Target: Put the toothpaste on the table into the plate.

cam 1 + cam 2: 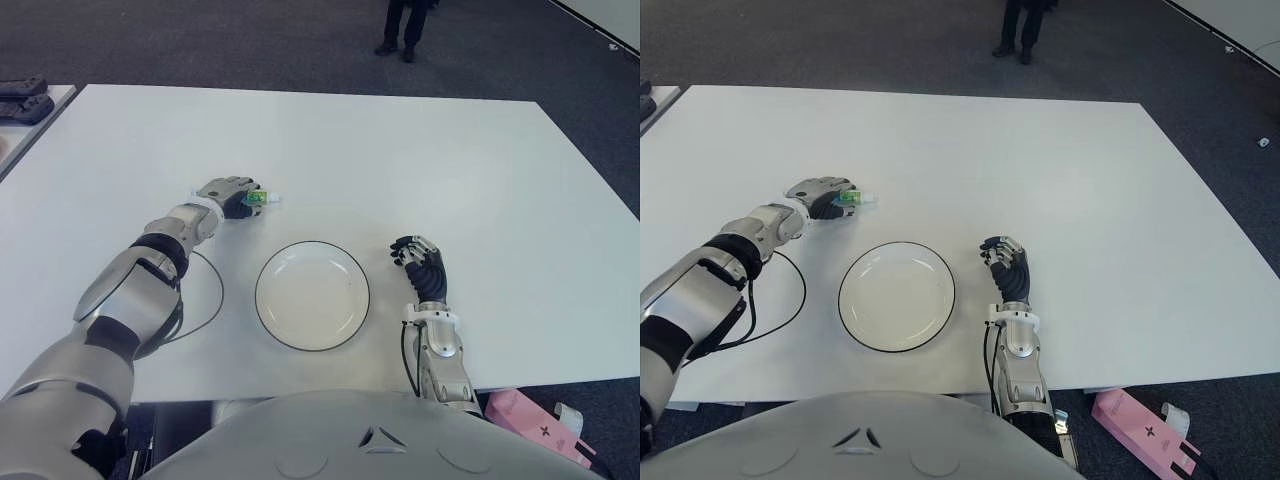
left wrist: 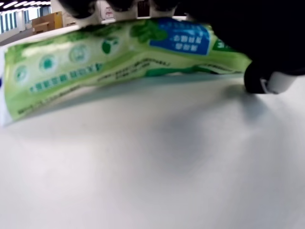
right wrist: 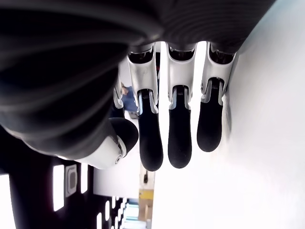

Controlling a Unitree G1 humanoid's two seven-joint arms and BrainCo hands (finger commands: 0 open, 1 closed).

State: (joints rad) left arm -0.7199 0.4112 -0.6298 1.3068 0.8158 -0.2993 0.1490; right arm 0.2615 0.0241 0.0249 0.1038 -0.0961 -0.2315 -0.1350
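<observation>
Step in hand, as I judge it: grasp just starting, lift still to come. Left hand sits at about 10 o'clock from the round white plate with a thin dark rim, fingers open around the soft green-and-blue plastic toothpaste tube. Tube's white end pokes out of the hand toward 3 o'clock.

Left wrist view: tube is not yet held; a thin shadow shows under most of it on the smooth white bench. Whether 1 end touches the bench, cannot tell. Tube body flat, glossy, slightly bowed; likely to flex under a pinch.

Right hand idle, at 3 o'clock of the plate, near it but apart. Right wrist view shows its black-padded fingers straight, loosely apart, holding nothing.

Plate shallow, glazed, nothing in it.

Next move, my judgement: grip the tube, raise it clear, carry it toward 5 o'clock over the plate rim, lower, release inside. Risk: the slick tube slipping or pivoting in the grip.

Matte bench.
</observation>
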